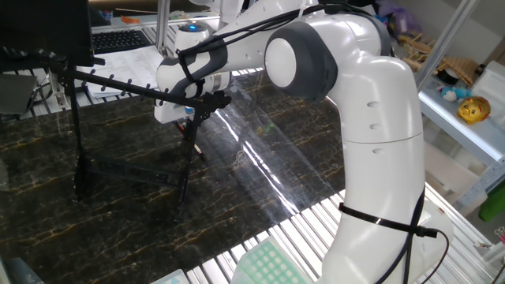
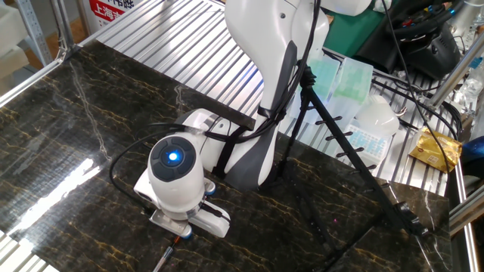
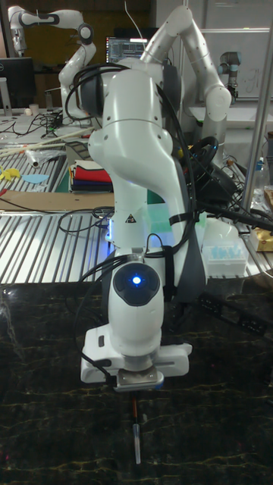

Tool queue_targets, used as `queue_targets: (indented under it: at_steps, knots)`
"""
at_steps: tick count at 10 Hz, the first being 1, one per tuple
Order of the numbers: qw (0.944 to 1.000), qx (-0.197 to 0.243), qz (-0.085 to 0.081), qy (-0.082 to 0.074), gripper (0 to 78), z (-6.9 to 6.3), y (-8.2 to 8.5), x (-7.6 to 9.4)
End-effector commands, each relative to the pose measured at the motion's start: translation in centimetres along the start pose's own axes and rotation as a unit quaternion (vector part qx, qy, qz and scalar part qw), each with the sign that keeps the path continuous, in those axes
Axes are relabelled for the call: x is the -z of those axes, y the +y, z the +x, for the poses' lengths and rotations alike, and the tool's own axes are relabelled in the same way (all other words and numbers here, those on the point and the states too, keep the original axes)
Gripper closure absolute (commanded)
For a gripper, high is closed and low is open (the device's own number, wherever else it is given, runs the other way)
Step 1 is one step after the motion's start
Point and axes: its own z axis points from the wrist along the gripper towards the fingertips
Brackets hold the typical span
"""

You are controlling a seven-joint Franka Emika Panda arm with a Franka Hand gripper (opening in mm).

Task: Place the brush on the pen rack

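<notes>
Brush: a thin pencil-like stick with a dark shaft and a red-orange section (image 3: 136, 430), slanting out from the end effector, low along the table top; in the other fixed view only its lower part (image 2: 165, 257) shows under the wrist.
Brush position: close beside the near end of the rack, by its upright leg (image 1: 192, 140).
End effector: the two-finger tool (image 3: 136, 388) on the white arm points straight down and is clenched on the brush; the fingers themselves are mostly hidden under the wrist housing.
Pen rack: a black frame of thin metal rods (image 1: 118, 85) with a long pegged top bar, upright legs and a low crossbar, standing on the table; in the other fixed view its bar (image 2: 344, 148) slants away behind the arm.
Table: dark marble-patterned top with golden veins (image 1: 260, 181).
Arm: white Franka arm with a blue light glowing on the wrist (image 2: 175, 156).
</notes>
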Motion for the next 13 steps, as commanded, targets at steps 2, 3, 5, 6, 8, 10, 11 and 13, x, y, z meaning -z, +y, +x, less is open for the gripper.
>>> queue_targets:
  at_steps: [2,3,5,6,8,10,11,13]
  knots:
    - [1.0,-0.001,0.001,0.009,75.2,0.11,0.05,0.73]
    - [0.9999,-0.001,0.001,0.011,75.2,0.17,0.12,0.96]
    - [0.9999,-0.001,0.002,0.015,75.2,0.18,0.26,1.11]
    - [0.9999,-0.001,0.002,0.016,75.2,0.18,0.26,1.09]
    - [0.9999,0.004,-0.001,0.014,75.2,0.16,0.25,1.07]
    - [0.9999,-0.004,-0.006,0.011,75.2,0.16,0.23,1.06]
    - [0.9999,-0.009,-0.005,0.011,75.2,0.16,0.21,1.05]
    - [0.9999,-0.009,-0.005,0.011,75.2,0.16,0.22,1.05]
